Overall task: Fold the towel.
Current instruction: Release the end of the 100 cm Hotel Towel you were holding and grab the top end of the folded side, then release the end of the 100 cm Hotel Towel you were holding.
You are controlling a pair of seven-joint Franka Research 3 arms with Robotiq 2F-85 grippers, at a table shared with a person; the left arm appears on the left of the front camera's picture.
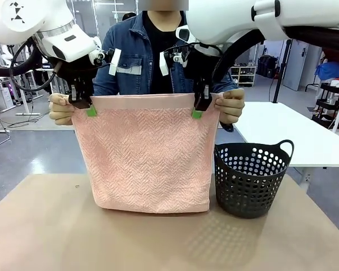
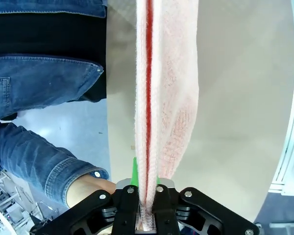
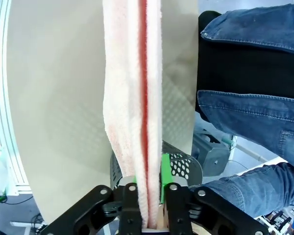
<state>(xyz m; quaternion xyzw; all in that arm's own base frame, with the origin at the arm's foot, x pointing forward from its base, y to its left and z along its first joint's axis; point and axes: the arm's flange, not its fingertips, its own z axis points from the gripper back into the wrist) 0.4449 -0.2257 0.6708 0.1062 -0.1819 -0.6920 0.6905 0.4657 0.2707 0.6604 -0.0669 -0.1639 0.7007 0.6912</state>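
The salmon-pink towel point(image 1: 144, 158) hangs doubled over the table, its smooth band along the top edge. My left gripper point(image 1: 90, 110) is shut on the top left corner, and my right gripper point(image 1: 198, 112) is shut on the top right corner. A person's hands point(image 1: 61, 108) hold the same corners from outside. In the left wrist view the towel point(image 2: 161, 98) runs up from between the shut fingers point(image 2: 146, 215). The right wrist view shows the towel point(image 3: 134, 98) clamped the same way point(image 3: 149, 215).
A dark perforated basket point(image 1: 251, 178) stands on the brown table point(image 1: 45, 226) just right of the towel's lower edge. The person in a denim jacket point(image 1: 135, 56) stands at the far side. A white table point(image 1: 288, 132) sits behind on the right.
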